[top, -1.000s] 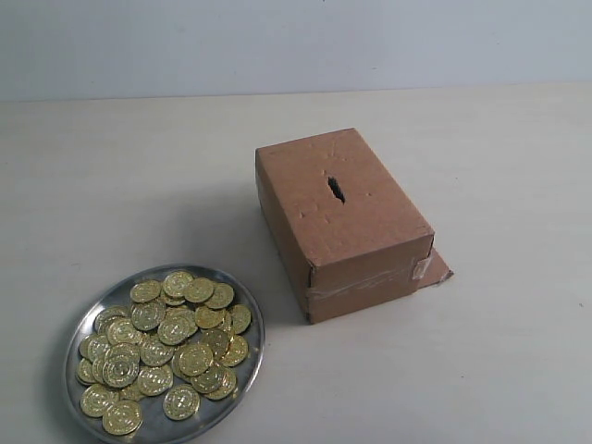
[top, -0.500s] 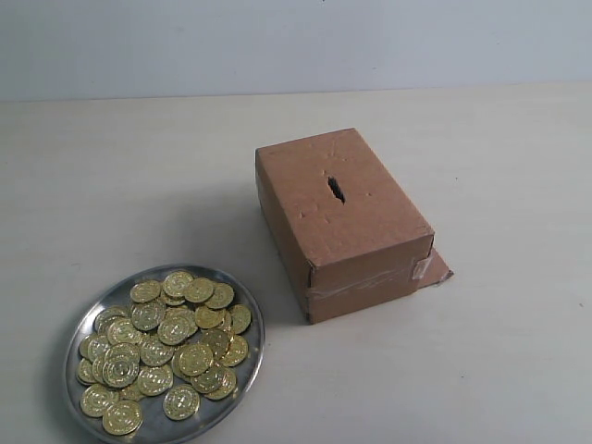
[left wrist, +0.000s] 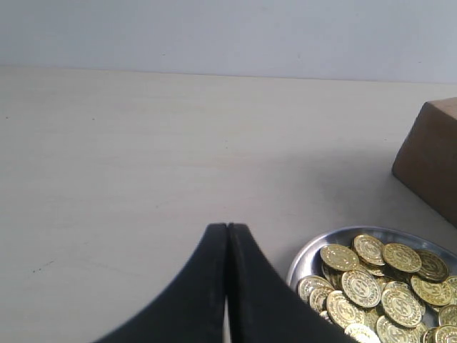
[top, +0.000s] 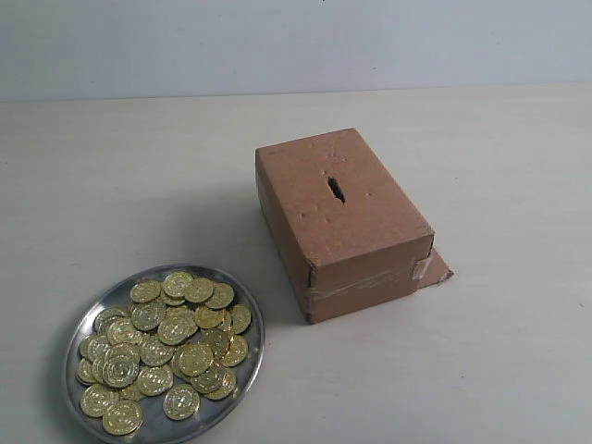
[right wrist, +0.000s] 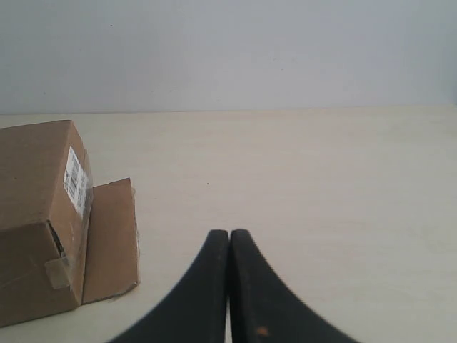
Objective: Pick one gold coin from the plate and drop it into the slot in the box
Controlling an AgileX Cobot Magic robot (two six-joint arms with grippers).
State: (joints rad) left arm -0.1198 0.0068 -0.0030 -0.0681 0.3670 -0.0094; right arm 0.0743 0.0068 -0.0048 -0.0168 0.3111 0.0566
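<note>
A round silver plate (top: pixel 242 305) at the front left of the exterior view holds a heap of gold coins (top: pixel 166 347). To its right stands the brown cardboard box (top: pixel 370 240), with the dark box slot (top: pixel 336 189) in its top face and a flap (top: pixel 437 267) sticking out at its base. Neither gripper shows in the exterior view. In the left wrist view my left gripper (left wrist: pixel 227 227) is shut and holds nothing, beside the plate (left wrist: pixel 314 251) and its coins (left wrist: pixel 378 279). My right gripper (right wrist: pixel 229 233) is shut too, over bare table near the box (right wrist: pixel 36 214).
The pale table (top: pixel 111 185) spreads round the plate and box, ending at a grey wall (top: pixel 296 42) behind. A white label (right wrist: pixel 76 179) sits on the box end seen from the right wrist.
</note>
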